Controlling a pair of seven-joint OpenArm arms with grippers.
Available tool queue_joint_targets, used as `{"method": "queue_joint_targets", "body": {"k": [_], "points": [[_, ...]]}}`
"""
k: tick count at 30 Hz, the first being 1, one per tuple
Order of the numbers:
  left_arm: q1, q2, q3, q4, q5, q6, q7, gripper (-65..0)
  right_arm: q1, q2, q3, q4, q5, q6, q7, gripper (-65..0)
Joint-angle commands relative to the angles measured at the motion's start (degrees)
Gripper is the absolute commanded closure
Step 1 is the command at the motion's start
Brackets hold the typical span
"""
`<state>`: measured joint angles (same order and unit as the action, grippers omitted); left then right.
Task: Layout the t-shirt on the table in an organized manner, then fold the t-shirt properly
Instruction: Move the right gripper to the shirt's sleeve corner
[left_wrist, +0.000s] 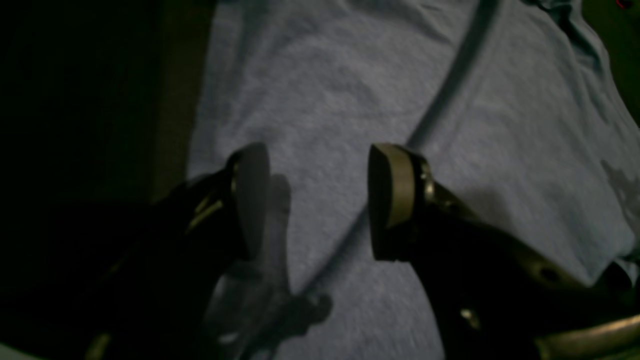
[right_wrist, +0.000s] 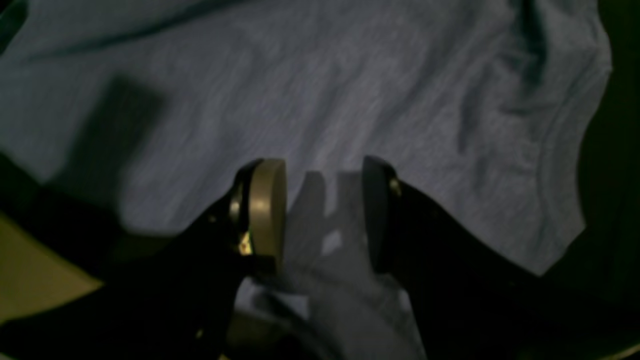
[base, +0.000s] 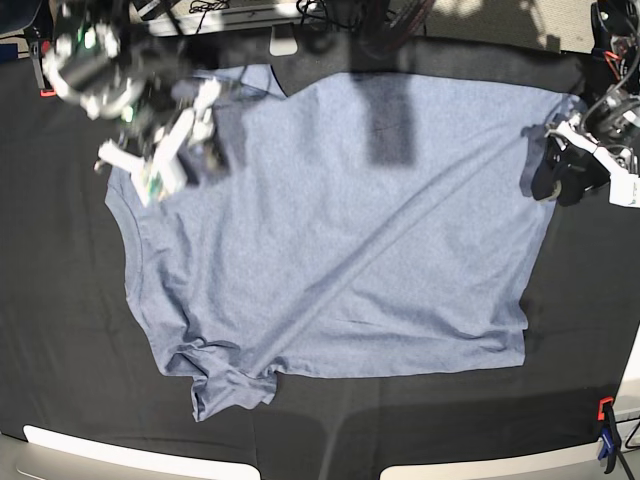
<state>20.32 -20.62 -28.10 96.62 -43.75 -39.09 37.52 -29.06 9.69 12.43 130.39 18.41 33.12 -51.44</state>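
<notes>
Two arms hover over a blue-grey t-shirt (base: 330, 230) spread flat, plain side up, across the middle of the black table (base: 60, 330). Only the base view shows its whole outline. Wrist views show the left gripper (left_wrist: 317, 200) partly open and empty, and the right gripper (right_wrist: 325, 215) partly open, holding nothing.

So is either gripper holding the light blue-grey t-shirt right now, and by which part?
Neither. The left gripper and right gripper both hang open above the light blue-grey cotton t-shirt, with nothing between their jaws.
</notes>
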Motion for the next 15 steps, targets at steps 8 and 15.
{"method": "queue_joint_targets", "body": {"k": [8, 15], "points": [[-0.31, -0.85, -0.35, 0.87, -1.33, -0.59, -1.36, -29.0, -11.58, 4.72, 0.09, 2.58, -2.34, 6.88, 3.43, -22.8], [-0.31, -0.85, -0.35, 0.87, -1.33, -0.59, -1.33, -29.0, -17.2, 15.69, -0.07, 2.14, -10.97, 6.88, 8.61, -22.8]]}}
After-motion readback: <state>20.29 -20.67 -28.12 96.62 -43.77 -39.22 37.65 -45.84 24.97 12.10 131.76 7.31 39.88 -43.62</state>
